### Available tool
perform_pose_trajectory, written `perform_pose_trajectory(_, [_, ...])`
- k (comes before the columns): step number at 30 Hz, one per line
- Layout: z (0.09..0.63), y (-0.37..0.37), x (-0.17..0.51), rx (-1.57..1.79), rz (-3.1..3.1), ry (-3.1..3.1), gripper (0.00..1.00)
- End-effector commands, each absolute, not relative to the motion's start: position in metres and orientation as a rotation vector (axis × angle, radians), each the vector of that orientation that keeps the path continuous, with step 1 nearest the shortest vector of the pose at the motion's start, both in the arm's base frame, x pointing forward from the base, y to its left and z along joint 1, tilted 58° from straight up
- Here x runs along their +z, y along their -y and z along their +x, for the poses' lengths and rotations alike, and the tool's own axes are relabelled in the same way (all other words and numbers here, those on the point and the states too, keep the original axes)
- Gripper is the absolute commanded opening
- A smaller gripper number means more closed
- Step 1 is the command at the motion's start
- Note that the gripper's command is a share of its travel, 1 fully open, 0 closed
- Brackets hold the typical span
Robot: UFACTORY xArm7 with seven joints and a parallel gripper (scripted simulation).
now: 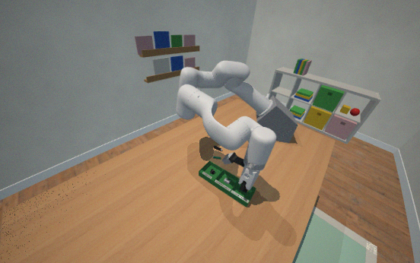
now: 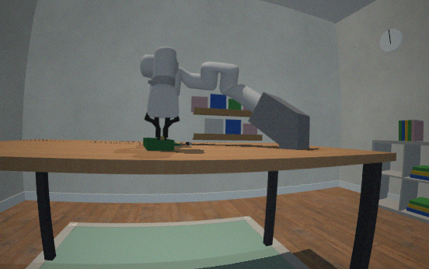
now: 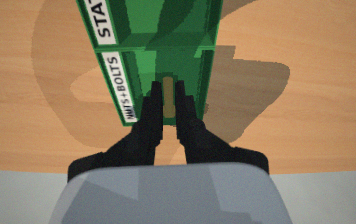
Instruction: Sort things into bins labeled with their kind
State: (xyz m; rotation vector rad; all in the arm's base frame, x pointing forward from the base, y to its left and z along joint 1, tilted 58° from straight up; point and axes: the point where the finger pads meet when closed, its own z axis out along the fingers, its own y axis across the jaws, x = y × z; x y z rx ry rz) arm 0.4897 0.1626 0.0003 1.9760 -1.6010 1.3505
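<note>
A small tan bolt (image 3: 168, 95) is clamped between the fingers of the gripper (image 3: 168, 100), directly over the bin (image 3: 192, 65) labelled NUTS+BOLTS. Beyond the gripper lies the next green bin (image 3: 165, 20). Both bins stand on the table (image 3: 300, 125).

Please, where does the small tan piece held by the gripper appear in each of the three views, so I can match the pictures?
Top: hidden behind the gripper over the near end of the green bin row.
Exterior: a tiny tan spot between the fingertips, just above the bins.
Wrist: center, tan piece between the black fingers, over the compartment labelled NUTS+BOLTS.
Shared landmark: the green bin row.
</note>
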Motion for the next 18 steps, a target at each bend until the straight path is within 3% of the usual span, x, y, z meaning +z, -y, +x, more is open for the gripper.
perform_pose_trajectory(1, [0.4927,-0.1610,-0.0026,1.351,1.982,1.601,0.00])
perform_pose_trajectory(17, [0.4953,-0.1571,-0.0054,1.351,1.982,1.601,0.00])
perform_pose_trajectory(18, [0.4953,-0.1571,-0.0054,1.351,1.982,1.601,0.29])
